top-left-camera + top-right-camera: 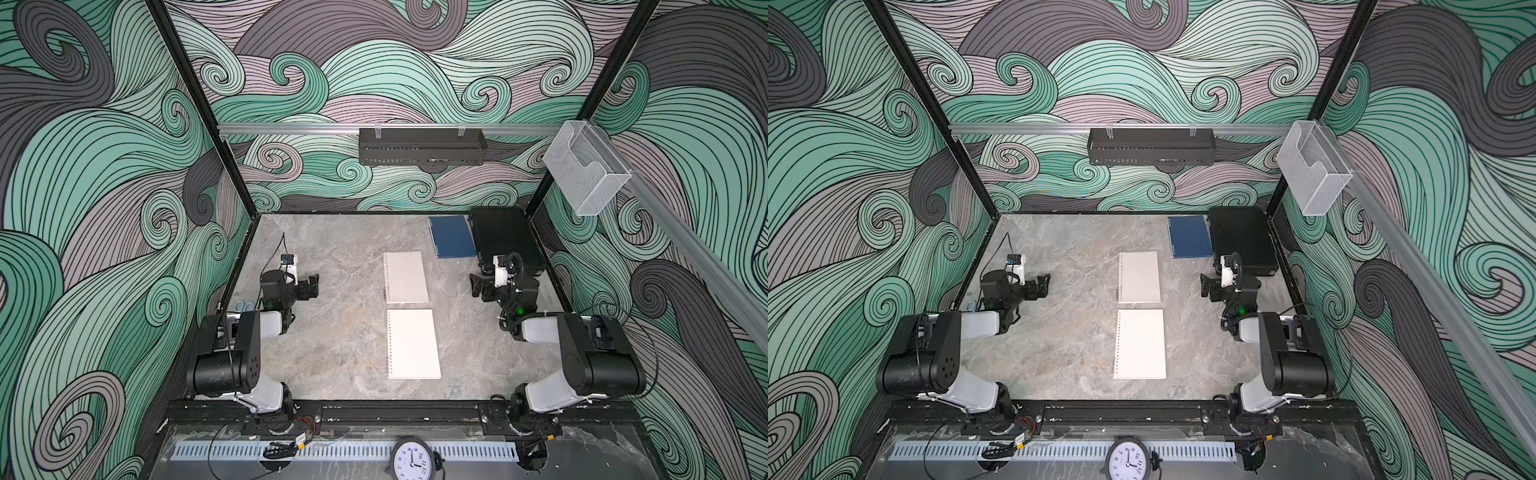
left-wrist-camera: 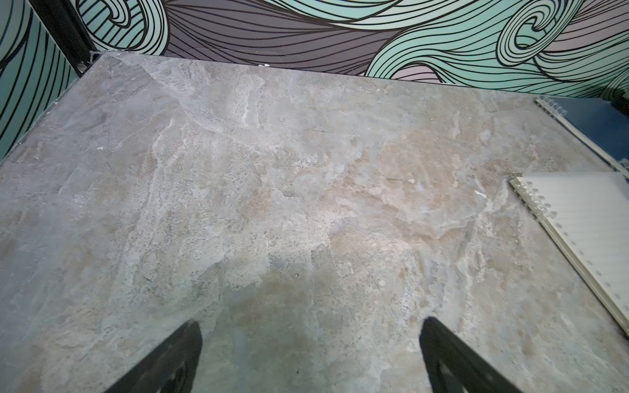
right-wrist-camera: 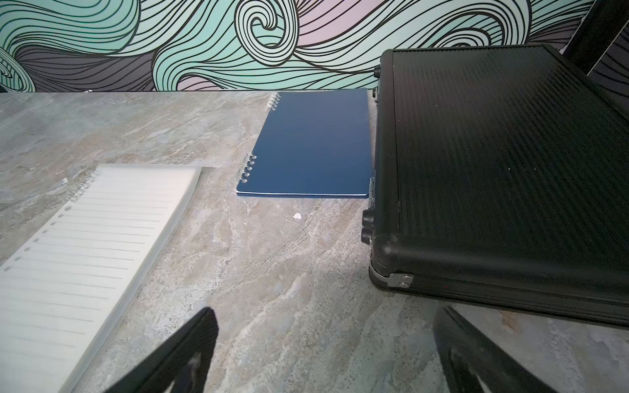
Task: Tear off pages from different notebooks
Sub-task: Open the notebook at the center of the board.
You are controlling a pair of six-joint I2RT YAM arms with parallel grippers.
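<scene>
Three notebooks lie flat on the stone table. The white lined notebook (image 1: 405,276) (image 1: 1139,276) (image 3: 81,258) (image 2: 592,231) sits mid-table, the cream notebook (image 1: 413,344) (image 1: 1140,344) just in front of it, and the dark blue notebook (image 1: 452,237) (image 1: 1190,237) (image 3: 313,149) (image 2: 599,122) at the back right. My left gripper (image 1: 311,286) (image 2: 310,330) hovers open at the left, well apart from them. At the right my right gripper (image 1: 474,286) (image 3: 325,316) hovers open, nothing between its fingers. No loose pages show.
A black hard case (image 1: 505,239) (image 3: 503,163) lies at the back right corner, beside the blue notebook and close to the right gripper. Patterned walls enclose the table (image 1: 332,332) on three sides. A black rack (image 1: 422,146) and a clear holder (image 1: 584,170) hang on the walls.
</scene>
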